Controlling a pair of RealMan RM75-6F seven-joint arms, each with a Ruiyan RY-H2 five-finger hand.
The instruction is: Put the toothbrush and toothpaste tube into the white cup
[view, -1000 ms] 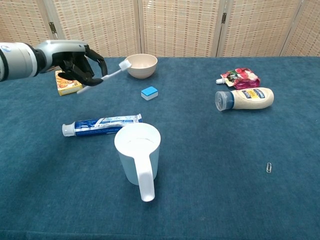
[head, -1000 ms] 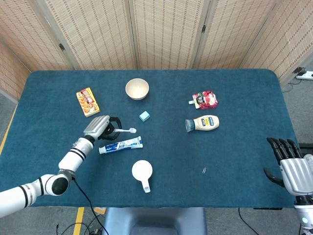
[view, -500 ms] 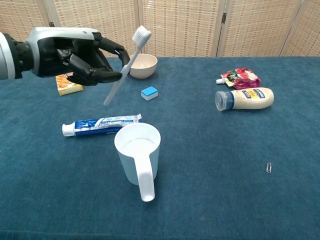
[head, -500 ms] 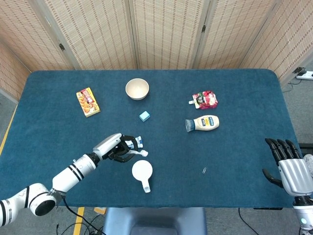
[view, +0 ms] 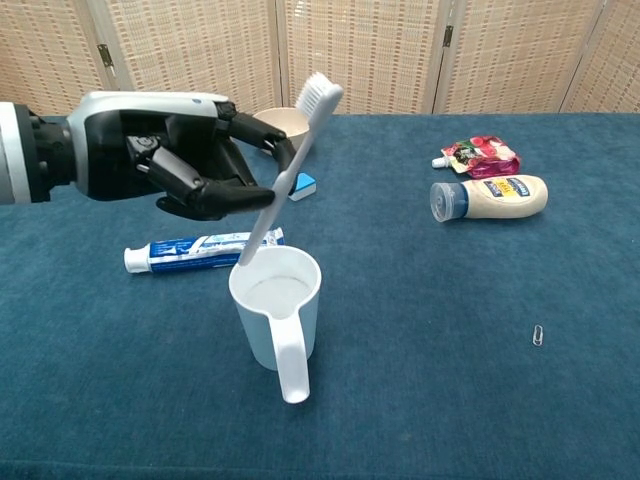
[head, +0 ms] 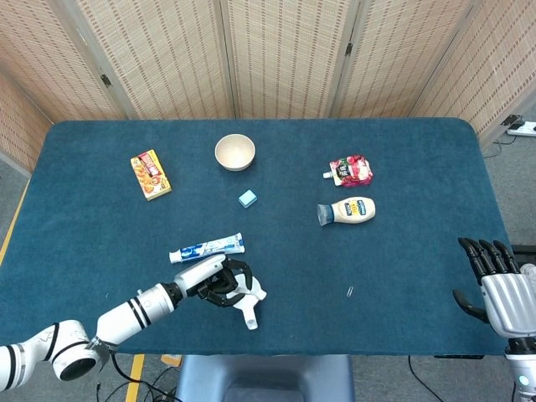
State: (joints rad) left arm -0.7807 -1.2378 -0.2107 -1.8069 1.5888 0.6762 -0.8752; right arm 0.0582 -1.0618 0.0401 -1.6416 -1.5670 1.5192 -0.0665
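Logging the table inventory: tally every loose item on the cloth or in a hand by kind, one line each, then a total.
Dental items: 2, toothbrush, toothpaste tube
Cups and bowls: 2, white cup, bowl
Food packs: 3, mayonnaise bottle, red pouch, snack box
Small bits: 2, blue block, paper clip
Total: 9

Left hand [view: 185, 160] raised, fingers curled, pinching toothbrush [view: 290, 165], right hand [head: 502, 289] raised too, fingers extended

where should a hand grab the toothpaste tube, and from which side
Probably across the middle of the toothpaste tube, coming down from above: it lies flat on the table, long and narrow, cap to the left. The far long side is open; the white cup stands close to its near right end.
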